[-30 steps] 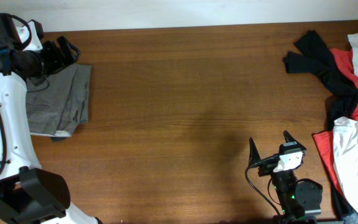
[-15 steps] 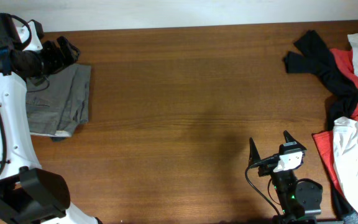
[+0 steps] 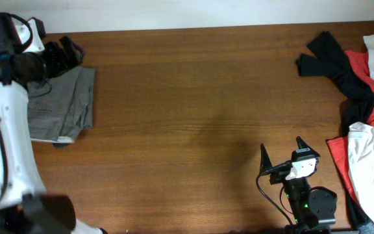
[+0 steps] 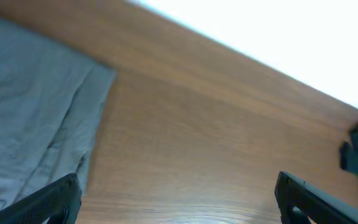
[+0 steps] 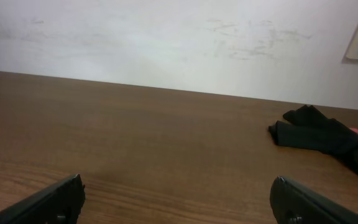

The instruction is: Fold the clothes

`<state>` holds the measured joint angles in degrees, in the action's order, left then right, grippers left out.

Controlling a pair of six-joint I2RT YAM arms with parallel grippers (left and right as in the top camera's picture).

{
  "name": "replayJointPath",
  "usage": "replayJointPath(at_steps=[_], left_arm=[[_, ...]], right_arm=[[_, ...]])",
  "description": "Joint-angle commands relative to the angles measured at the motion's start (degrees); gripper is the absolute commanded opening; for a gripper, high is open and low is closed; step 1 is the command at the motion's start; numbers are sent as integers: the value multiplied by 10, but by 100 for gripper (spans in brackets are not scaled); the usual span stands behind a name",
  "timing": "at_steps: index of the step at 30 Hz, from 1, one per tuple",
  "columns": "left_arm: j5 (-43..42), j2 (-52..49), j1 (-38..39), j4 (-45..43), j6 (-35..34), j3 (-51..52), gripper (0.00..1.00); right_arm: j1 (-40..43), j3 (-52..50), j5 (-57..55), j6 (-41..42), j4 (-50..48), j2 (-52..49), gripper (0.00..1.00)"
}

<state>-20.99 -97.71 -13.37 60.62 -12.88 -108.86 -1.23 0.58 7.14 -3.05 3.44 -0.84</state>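
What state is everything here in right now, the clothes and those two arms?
Grey trousers: folded, lying flat at the left end of the table.
Black garment: crumpled, unfolded.
Red garment: rumpled, tangled with the black one.
White garment: rumpled, unfolded, partly out of view.
Left arm: jaws wide open, empty.
Right arm: jaws wide open, empty.

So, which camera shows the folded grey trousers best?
Overhead: the grey trousers lie nearly whole, the left arm covering one side. Left wrist shows only a corner; right wrist shows just a sliver of them.
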Motion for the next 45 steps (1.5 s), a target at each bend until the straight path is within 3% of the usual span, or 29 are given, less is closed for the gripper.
replayJointPath(at_steps=[1,8,17,24,32,37,45], left_arm=[[-6,122,53,-1,5,-7,99],[-7,269,166,-1,5,-7,99],[11,423,177,1,5,70,99],[55,548,166,0,5,244,99],[59,684,144,-16,5,514,99],[58,754,134,-139,5,688,99],[58,822,131,-472,5,919,99]], right_arm=[[5,-3,1,0,4,5,99],[5,-3,1,0,4,5,99],[5,-3,1,0,4,5,99],[5,-3,1,0,4,5,99],[5,-3,1,0,4,5,99],[5,-3,1,0,4,5,99],[5,-3,1,0,4,5,99]])
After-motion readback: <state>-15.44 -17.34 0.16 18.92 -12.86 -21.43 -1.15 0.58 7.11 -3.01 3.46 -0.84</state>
